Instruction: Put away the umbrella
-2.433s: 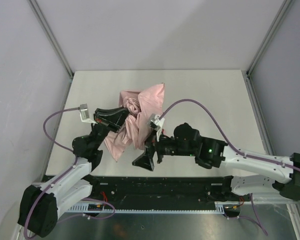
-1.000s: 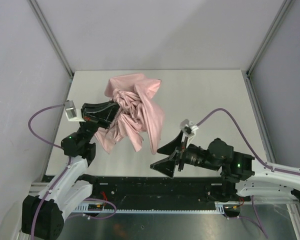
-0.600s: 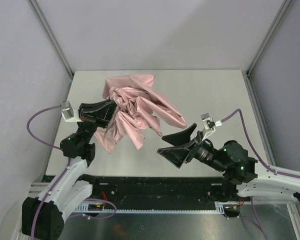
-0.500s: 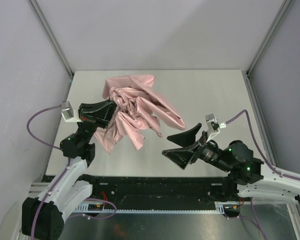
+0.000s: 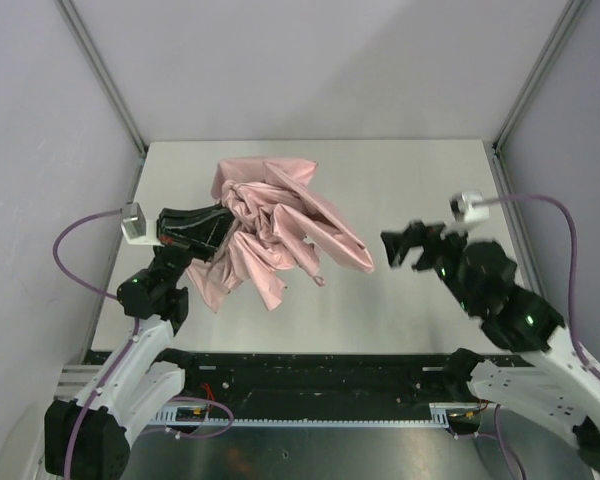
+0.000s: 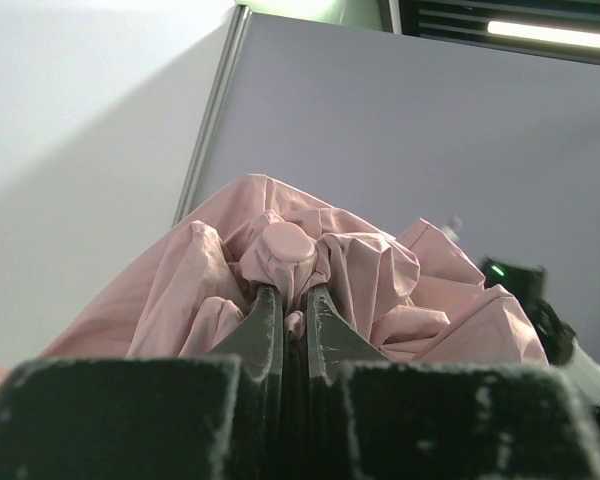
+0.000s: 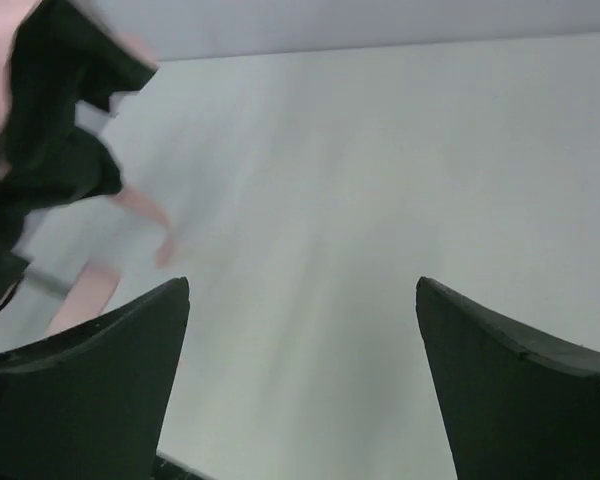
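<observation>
The umbrella point(image 5: 280, 228) is a crumpled bundle of pale pink fabric, held up over the left half of the table point(image 5: 430, 180), with loose folds trailing right. My left gripper point(image 5: 218, 230) is shut on it from the left. In the left wrist view the gripper point(image 6: 292, 292) pinches gathered fabric just under a round pink cap point(image 6: 287, 248). My right gripper point(image 5: 405, 247) hangs to the right of the fabric, apart from it, open and empty. In the blurred right wrist view the right gripper point(image 7: 302, 285) frames bare table, with pink umbrella fabric point(image 7: 90, 285) at the left edge.
Grey walls with metal corner posts point(image 5: 105, 75) close in the table on three sides. A black rail point(image 5: 310, 375) runs along the near edge between the arm bases. Purple cables point(image 5: 80, 240) loop beside each arm. The left arm point(image 7: 50, 130) shows dark at the upper left of the right wrist view.
My right gripper has swung from the near middle up and to the right, still open. The umbrella's loose folds have spread rightward. The left gripper has held its grip.
</observation>
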Controlling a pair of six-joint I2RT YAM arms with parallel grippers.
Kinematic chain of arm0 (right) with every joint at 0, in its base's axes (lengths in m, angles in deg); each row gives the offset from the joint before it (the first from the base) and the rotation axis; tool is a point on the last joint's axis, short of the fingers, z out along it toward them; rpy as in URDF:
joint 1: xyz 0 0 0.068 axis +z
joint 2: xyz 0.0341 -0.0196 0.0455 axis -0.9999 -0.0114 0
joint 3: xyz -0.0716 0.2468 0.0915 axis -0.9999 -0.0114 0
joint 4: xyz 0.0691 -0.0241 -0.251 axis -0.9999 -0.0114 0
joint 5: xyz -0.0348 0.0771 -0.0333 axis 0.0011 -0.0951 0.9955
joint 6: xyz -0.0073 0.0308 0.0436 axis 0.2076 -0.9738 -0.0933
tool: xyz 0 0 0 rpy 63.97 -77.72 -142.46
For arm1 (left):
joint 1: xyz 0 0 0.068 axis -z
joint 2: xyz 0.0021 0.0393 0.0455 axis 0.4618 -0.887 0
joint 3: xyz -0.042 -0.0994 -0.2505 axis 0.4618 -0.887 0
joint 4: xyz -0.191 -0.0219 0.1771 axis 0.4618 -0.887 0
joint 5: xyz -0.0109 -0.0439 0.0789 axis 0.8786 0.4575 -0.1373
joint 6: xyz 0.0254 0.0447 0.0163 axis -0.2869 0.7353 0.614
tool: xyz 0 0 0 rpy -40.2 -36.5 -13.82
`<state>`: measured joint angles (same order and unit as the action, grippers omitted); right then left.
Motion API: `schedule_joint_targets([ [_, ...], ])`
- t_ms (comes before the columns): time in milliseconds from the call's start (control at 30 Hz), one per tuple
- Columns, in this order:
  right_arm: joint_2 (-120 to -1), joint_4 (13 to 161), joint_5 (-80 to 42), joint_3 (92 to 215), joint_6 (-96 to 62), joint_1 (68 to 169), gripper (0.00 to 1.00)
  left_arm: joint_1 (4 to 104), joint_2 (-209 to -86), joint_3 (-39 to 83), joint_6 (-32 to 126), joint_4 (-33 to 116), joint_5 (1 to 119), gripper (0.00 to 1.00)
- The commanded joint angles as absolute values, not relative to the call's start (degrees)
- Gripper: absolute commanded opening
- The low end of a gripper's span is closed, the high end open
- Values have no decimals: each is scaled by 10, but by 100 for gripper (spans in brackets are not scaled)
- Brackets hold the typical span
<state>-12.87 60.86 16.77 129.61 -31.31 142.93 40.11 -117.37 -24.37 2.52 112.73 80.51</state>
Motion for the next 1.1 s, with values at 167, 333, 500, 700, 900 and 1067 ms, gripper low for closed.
schedule_joint_targets([
  [167, -324, 774, -603, 1438, -171, 1064, 99, 396, -1167, -212, -32, 1289, 877, 0],
  [333, -378, 940, -778, 1440, -251, 1058, 99, 396, -1184, -191, -73, 1326, 931, 0],
  [500, -403, 1003, -807, 1439, -274, 1136, 99, 396, -1185, -185, -88, 1342, 969, 0],
  [700, -426, 1037, -807, 1440, -281, 1199, 99, 397, -1188, -180, -97, 1350, 986, 0],
  [900, -463, 1038, -769, 1440, -259, 1244, 99, 402, -1190, -169, -100, 1353, 986, 0],
  [1067, -484, 1047, -728, 1448, -249, 1294, 99, 407, -1192, -166, -98, 1353, 987, 0],
])
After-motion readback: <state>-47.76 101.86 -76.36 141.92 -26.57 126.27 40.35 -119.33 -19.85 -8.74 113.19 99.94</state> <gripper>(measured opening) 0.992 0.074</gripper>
